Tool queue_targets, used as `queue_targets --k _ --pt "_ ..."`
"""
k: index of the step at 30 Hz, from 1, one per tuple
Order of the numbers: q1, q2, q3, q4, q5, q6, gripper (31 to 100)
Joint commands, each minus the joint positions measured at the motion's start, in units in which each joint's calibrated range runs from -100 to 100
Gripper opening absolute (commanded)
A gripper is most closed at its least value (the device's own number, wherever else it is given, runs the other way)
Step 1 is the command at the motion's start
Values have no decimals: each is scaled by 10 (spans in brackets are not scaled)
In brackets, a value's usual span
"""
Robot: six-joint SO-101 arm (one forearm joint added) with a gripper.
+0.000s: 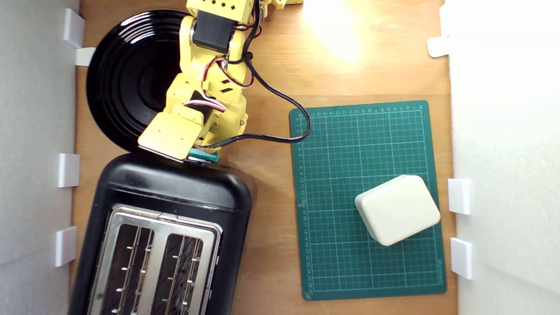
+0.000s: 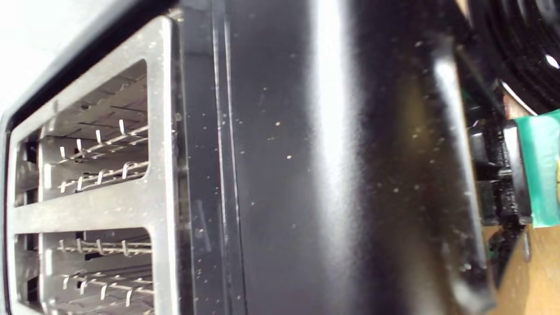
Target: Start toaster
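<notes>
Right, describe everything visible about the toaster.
The toaster is a glossy black, round-cornered body with a silver metal top plate holding two slots, both showing bare wire racks. It stands upright on the wooden table, beside the black ridged plate. Its teal-green lever tab sits under the yellow arm's end.

I note a round ridged black plate (image 1: 127, 78) on the wooden tabletop (image 1: 271, 210) at the exterior view's left; a cream rounded plastic box (image 1: 397, 209) rests on a green gridded cutting mat (image 1: 350, 144).
</notes>
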Motion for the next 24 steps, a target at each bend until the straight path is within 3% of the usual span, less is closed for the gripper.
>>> queue_targets --k 1,15,20,24 --pt "0 -34 -26 -1 10 2 313" --pt "-2 -223 -64 -6 10 5 313" --pt "-33 -315 -43 -7 10 0 313" --pt "-85 -401 39 -6 8 -21 313"
